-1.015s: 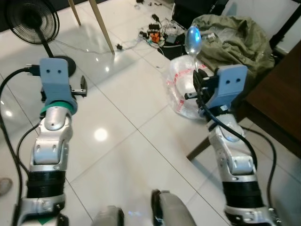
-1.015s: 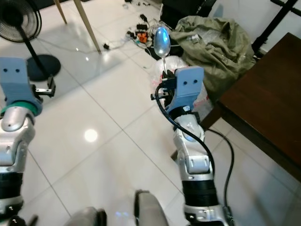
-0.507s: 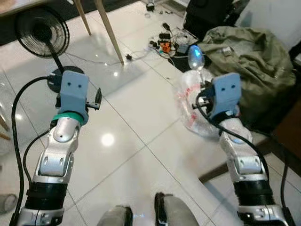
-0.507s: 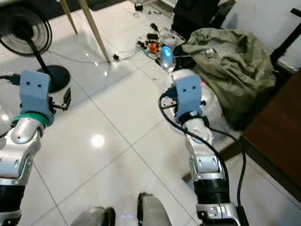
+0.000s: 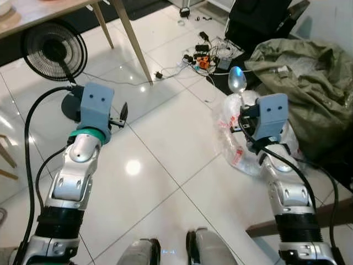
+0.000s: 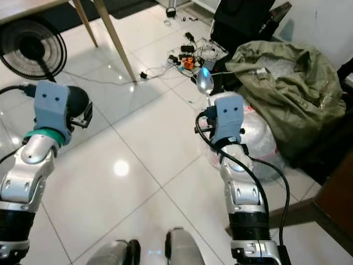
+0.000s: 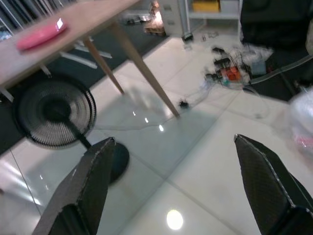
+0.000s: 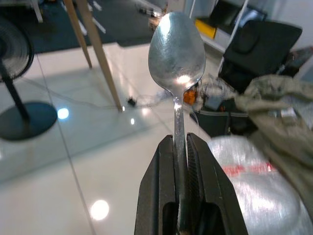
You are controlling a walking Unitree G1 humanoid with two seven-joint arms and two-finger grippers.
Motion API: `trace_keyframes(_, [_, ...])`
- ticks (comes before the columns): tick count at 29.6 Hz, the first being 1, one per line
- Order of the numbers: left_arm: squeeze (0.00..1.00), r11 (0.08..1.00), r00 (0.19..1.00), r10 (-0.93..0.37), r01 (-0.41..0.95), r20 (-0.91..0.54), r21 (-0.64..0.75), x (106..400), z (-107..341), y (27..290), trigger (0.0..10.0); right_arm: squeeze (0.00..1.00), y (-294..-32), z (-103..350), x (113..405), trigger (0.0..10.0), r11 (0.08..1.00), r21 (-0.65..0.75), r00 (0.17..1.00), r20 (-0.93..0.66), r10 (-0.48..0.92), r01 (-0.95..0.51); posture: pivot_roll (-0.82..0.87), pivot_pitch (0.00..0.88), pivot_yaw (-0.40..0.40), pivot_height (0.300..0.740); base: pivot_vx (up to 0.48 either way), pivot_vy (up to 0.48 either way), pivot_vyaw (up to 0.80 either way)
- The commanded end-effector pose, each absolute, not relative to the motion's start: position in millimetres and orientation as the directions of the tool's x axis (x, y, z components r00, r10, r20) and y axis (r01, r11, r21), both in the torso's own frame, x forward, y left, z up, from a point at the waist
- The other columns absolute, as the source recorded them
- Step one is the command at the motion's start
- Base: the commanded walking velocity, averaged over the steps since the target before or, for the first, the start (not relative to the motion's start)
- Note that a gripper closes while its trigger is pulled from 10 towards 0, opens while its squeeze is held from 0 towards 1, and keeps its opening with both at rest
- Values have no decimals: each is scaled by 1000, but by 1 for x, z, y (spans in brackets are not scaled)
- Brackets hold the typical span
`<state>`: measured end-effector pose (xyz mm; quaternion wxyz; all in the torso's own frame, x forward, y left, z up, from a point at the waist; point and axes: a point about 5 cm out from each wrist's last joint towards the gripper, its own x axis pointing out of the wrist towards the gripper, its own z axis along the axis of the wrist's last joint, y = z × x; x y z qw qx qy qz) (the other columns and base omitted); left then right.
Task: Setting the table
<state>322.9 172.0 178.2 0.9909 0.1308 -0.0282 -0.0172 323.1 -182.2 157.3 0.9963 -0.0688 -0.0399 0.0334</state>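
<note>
My right gripper point(image 8: 180, 145) is shut on the handle of a silver spoon point(image 8: 177, 53), which stands upright with its bowl on top. In the left eye view the spoon point(image 5: 237, 82) rises above the right wrist, over a white tiled floor. My left gripper point(image 7: 174, 141) is open and holds nothing; it is raised at the left point(image 5: 122, 112). A light wooden table point(image 7: 73, 27) with a pink item point(image 7: 39, 35) on it stands ahead to the left, its slanted legs point(image 5: 135, 51) reaching the floor.
A black standing fan point(image 5: 54, 49) is under the wooden table. Tangled cables point(image 5: 203, 51), a black chair point(image 5: 259, 16), an olive bag point(image 5: 309, 72) and a clear plastic bag point(image 5: 233, 144) lie ahead right. A dark table edge point(image 6: 333, 204) is at the right.
The view has swung to the left: the dark table slid off to the right, while the fan and wooden table came closer. The spoon stays held upright in my right gripper.
</note>
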Motion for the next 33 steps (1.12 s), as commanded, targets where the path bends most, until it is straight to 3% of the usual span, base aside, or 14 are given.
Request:
trace_keyframes(1, [0, 961, 997, -54, 39, 47, 275, 323, 176, 170, 10000, 0, -185, 156, 322, 10000, 991, -122, 995, 80, 57, -46, -71, 59, 85, 740, 461, 0, 0])
trace_keyframes(33, [0, 967, 996, 5, -26, 84, 255, 326, 178, 175, 10000, 0, -165, 167, 335, 10000, 993, -82, 984, 151, 95, -84, -40, 40, 43, 740, 471, 0, 0])
